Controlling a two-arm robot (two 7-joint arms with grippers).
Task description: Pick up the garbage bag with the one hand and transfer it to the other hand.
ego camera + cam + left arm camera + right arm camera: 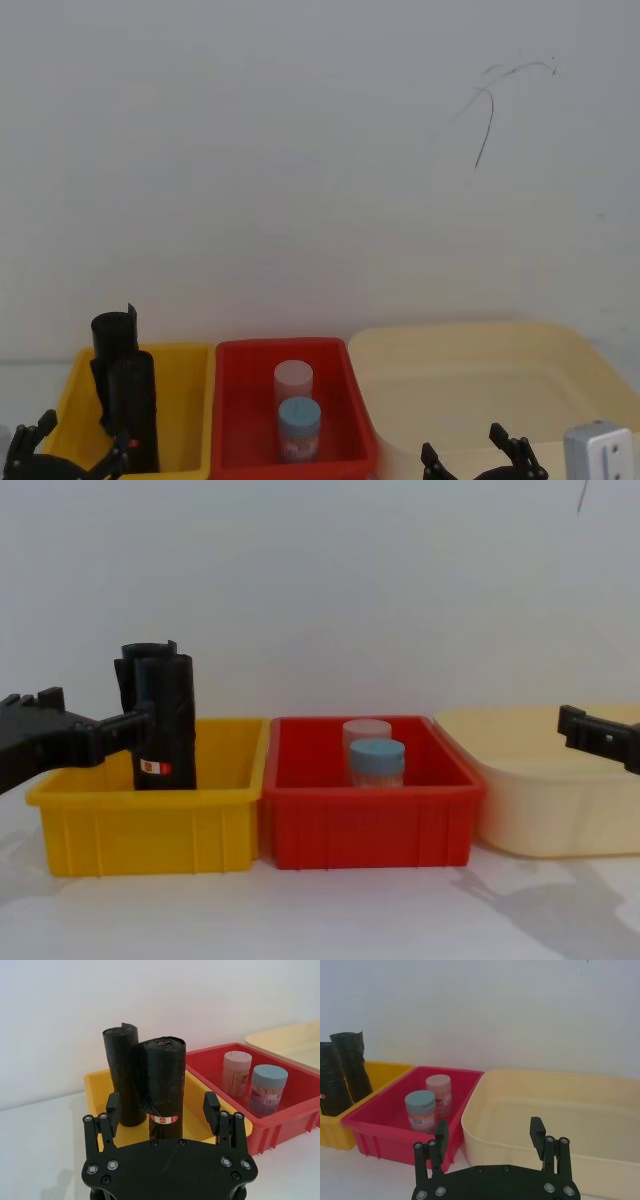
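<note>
The garbage bag (165, 1080), a black wrinkled roll with a red-and-white label, stands upright in the yellow bin (95, 1087). It also shows in the chest view (168, 730) and the head view (136, 405). My left gripper (162, 1107) is open at the bin's near side, its fingers (112, 1106) level with the roll's lower half and spread wider than it. From the chest it reaches in from the left (90, 720). My right gripper (489, 1131) is open and holds nothing, hovering before the cream tub (545, 1105), low at the right in the head view (470, 452).
A second black roll (121, 1067) without a label stands just behind the bag. The red bin (370, 820) in the middle holds a pink-lidded jar (366, 732) and a blue-lidded jar (377, 762). A white part of my right arm shows at the head view's lower right.
</note>
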